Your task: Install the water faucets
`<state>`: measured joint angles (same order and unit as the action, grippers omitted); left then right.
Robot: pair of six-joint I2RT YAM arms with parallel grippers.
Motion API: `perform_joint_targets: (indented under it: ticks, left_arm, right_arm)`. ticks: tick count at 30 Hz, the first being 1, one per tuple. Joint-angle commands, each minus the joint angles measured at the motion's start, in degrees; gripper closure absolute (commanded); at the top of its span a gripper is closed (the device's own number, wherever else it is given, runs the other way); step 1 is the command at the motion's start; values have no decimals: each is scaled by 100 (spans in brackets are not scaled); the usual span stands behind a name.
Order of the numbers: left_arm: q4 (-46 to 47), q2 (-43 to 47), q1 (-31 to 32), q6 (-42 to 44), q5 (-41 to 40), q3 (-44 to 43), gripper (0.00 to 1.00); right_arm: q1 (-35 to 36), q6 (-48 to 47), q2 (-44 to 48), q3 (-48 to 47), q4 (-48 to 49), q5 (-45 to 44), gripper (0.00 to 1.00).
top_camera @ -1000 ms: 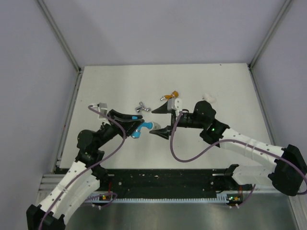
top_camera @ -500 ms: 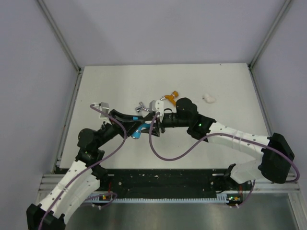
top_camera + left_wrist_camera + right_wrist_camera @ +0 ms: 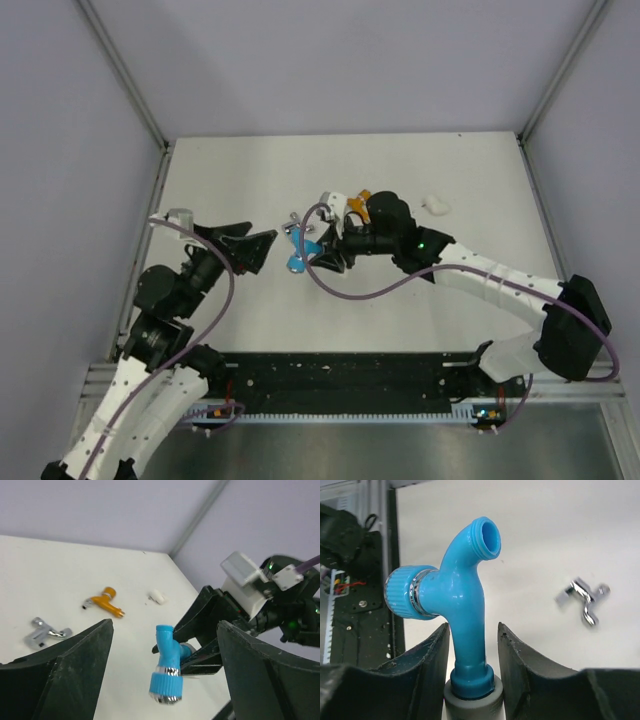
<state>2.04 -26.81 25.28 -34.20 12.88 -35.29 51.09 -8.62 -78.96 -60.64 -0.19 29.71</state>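
Note:
The blue water faucet (image 3: pixel 297 263) hangs well above the table with my right gripper (image 3: pixel 320 256) shut on its grey threaded end. In the right wrist view the blue water faucet (image 3: pixel 462 595) stands upright between the fingers (image 3: pixel 520 652), spout opening upward. My left gripper (image 3: pixel 250 248) is open, a short way left of it. In the left wrist view the blue faucet (image 3: pixel 167 665) floats between my left gripper's (image 3: pixel 165 630) wide-spread fingers without touching them. The silver faucet (image 3: pixel 293 224) and the orange faucet (image 3: pixel 358 203) lie on the table behind.
A small white fitting (image 3: pixel 436 205) lies at the back right of the white table (image 3: pixel 220 180). The black mounting rail (image 3: pixel 330 375) runs along the near edge. Grey walls close in both sides and the back.
The left gripper has opened, let go of the blue faucet and pulled back to the left. The right gripper has closed on the faucet and now carries it alone.

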Motion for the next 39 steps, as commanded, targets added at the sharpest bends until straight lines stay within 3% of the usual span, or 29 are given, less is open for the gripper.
perform_joint_targets:
  ticks: [1,4,7,14,20,23,32,33,34,36,39]
  left_arm:
    - [-1818,448,-23,746,-1954,-846,3]
    - [-2943,221,-23,1221,-2421,-1462,1]
    - [-3490,202,-23,1529,-2799,-1517,1]
    - [-3563,1220,-23,2074,-3748,-709,1]
    - [-3210,1538,-31,2242,-3722,-392,1]
    - [-3140,1687,-23,2216,-4056,-242,1]
    - [-3043,1679,-75,2110,-4891,-259,1]
    - [-3008,1696,-93,2101,-4944,-259,1]
    - [-2973,1688,-111,2101,-4945,-251,1]
    - [-2938,1696,-137,2101,-4857,-250,1]
    - [-3025,1749,-216,2022,-4830,-312,1]
  right_arm:
    - [-704,808,47,201,-543,-509,100]
    - [-1345,1432,126,386,-798,-949,100]
    - [-2092,1898,406,605,-1017,-1457,100]
    - [-4052,2620,987,1097,-1836,-2794,100]
    - [-5082,2532,347,1362,-1748,-3488,100]
    - [-5845,2576,-57,1511,-1608,-2711,100]
    - [-6392,2647,-1305,1600,-1317,-2839,100]
    - [-6401,2638,-1350,1565,-1361,-2848,96]
    - [-6410,2646,-1333,1547,-1361,-2831,87]
    - [-6410,2742,-1237,1573,-1318,-2813,57]
    - [-6410,2831,-746,1643,-1431,-2805,41]
